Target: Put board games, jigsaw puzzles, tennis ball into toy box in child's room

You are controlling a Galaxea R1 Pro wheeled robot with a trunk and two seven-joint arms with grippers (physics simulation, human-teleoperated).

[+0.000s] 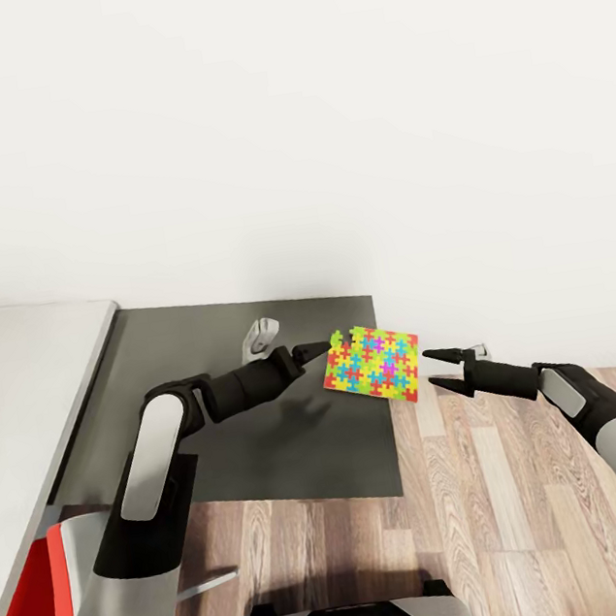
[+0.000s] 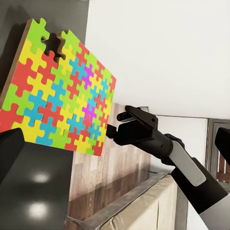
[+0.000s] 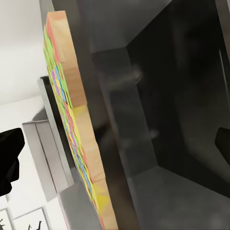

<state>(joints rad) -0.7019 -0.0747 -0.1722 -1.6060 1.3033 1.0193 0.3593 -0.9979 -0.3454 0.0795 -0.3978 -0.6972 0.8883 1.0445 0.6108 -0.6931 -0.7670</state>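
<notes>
Left gripper [image 1: 326, 351]: your left arm reaches toward 2 o'clock over the low dark cabinet [image 1: 269, 451]; its fingers are open beside the jigsaw puzzle [image 1: 373, 363] at the corner nearest them and hold nothing.
Jigsaw puzzle: resting on the cabinet's right edge and jutting past it, tilted, coloured face up; the left wrist view shows its interlocking pieces [image 2: 62, 91], with a notch in the top edge.
Right gripper [image 1: 438, 370]: you have it at 3 o'clock of the puzzle, just beside it but apart; its fingers are spread and hold nothing.
Table [image 1: 28, 406]: its light grey top sits at 9 o'clock.
Floor [image 1: 494, 517]: wood planks under your right arm.
Chair [image 1: 36, 601]: a red patch at 8 o'clock.
</notes>
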